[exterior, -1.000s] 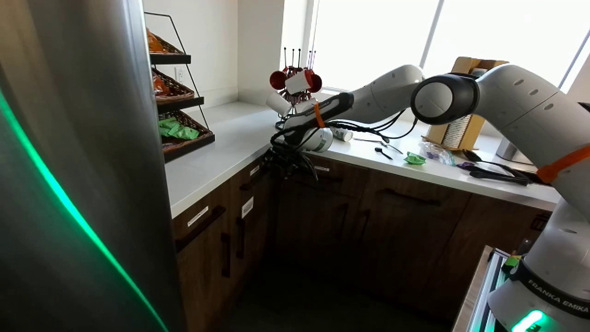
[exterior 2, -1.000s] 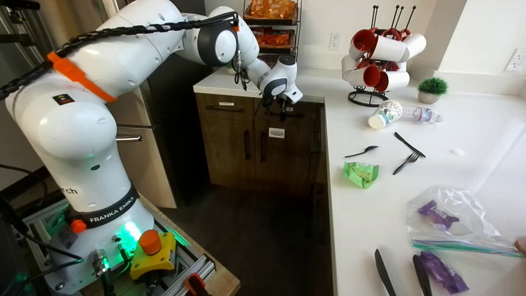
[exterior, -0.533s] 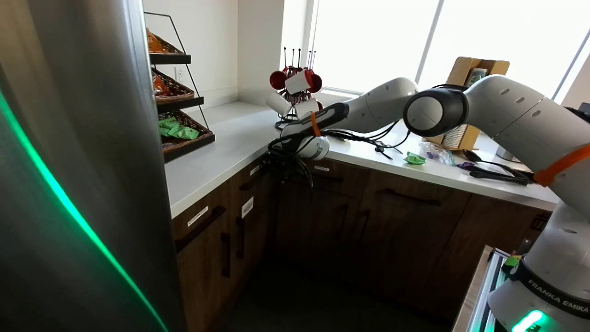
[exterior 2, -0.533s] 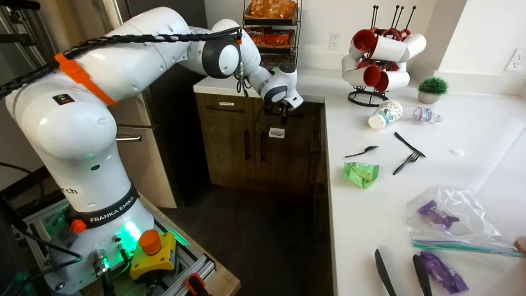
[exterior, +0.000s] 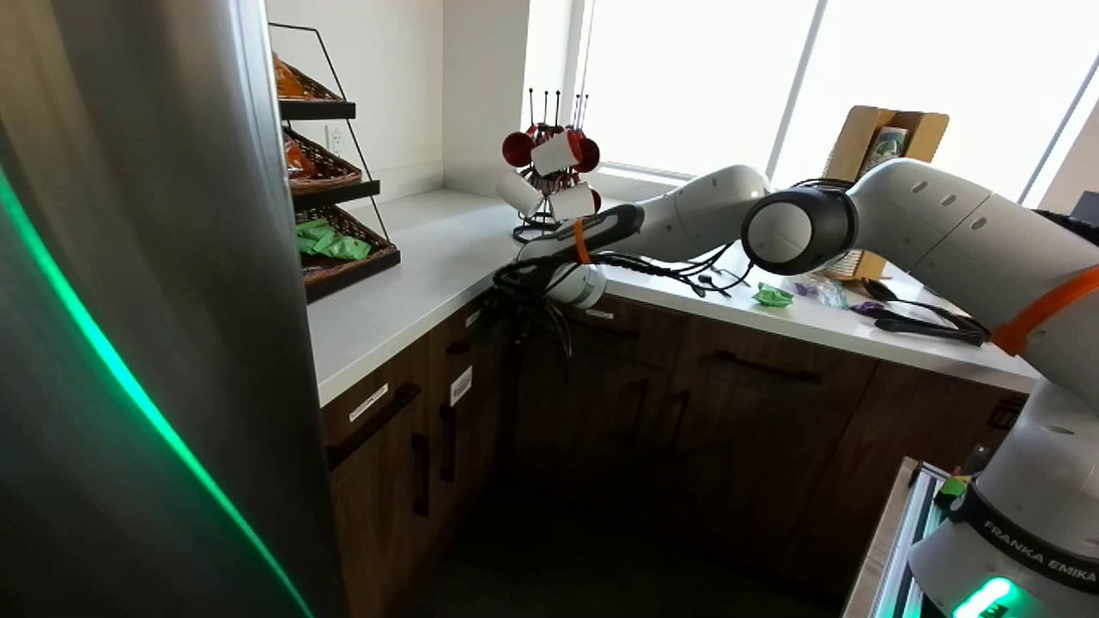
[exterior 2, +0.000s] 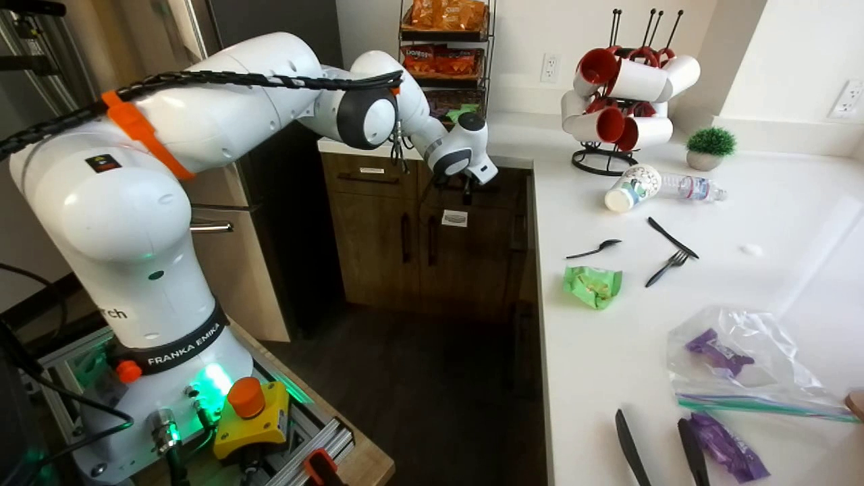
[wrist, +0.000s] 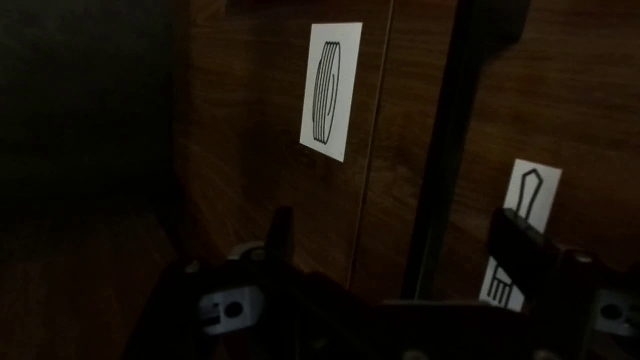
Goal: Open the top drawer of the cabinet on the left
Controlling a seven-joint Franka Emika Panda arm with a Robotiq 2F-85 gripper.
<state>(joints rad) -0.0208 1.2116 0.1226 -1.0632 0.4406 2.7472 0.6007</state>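
Observation:
The dark brown cabinet (exterior: 386, 524) with drawers over doors shows in both exterior views (exterior 2: 374, 256). Its top drawer (wrist: 590, 110) beside the corner carries a white fork label (wrist: 537, 192) and looks shut. The dark bar handle (wrist: 440, 200) runs lengthwise across the wrist view. My gripper (wrist: 395, 220) is open and empty. Its fingers appear on either side of the handle, one over the door side, one partly covering the label. How far the fingertips are from the front I cannot tell. In an exterior view the gripper (exterior 2: 467, 192) hangs before this drawer, partly hiding it.
A second top drawer (exterior 2: 351, 183) lies nearer the steel refrigerator (exterior: 172, 343). The white countertop (exterior: 412, 257) overhangs the drawers, with a snack rack (exterior: 343, 193) and a mug rack (exterior 2: 624, 101). Side cabinets (exterior: 755, 429) meet at the corner beside the gripper.
The arm has sunk, elbow and forearm clearly lower. The gripper has moved slightly down in front of the drawer. No drawer has visibly moved.

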